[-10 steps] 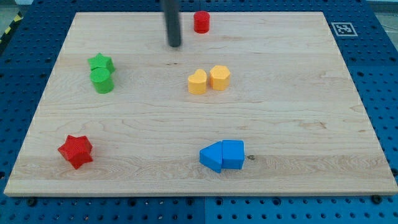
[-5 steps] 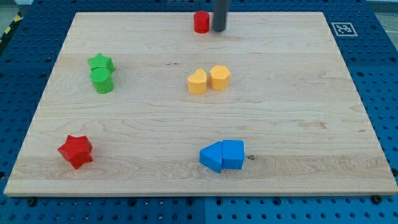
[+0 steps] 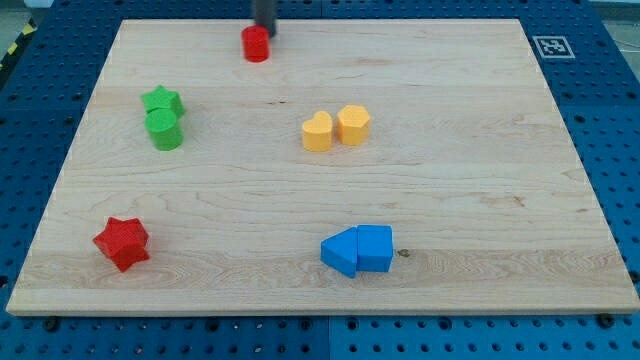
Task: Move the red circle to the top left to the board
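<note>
The wooden board (image 3: 480, 120) lay on a blue pegboard table (image 3: 620, 90). Two blue blocks (image 3: 358, 250) touched near the view's bottom, and yellow (image 3: 336, 128) and green (image 3: 163, 118) pairs sat mid-board. A red star (image 3: 122, 243) lay bottom left. The red circle (image 3: 256, 44) sat near the top edge, left of centre. My tip (image 3: 264, 31), a bare rod with no claw, touched its upper right.
</note>
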You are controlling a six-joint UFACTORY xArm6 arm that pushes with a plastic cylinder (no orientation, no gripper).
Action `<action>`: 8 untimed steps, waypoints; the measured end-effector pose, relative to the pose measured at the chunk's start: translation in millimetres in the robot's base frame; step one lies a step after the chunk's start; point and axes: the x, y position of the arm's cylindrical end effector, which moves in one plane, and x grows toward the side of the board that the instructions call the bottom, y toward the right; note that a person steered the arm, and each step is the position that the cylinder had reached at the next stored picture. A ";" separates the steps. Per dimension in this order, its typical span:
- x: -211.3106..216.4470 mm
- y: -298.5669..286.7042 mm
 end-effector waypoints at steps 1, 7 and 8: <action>-5.6 2.7; 27.8 -33.2; 27.8 -33.4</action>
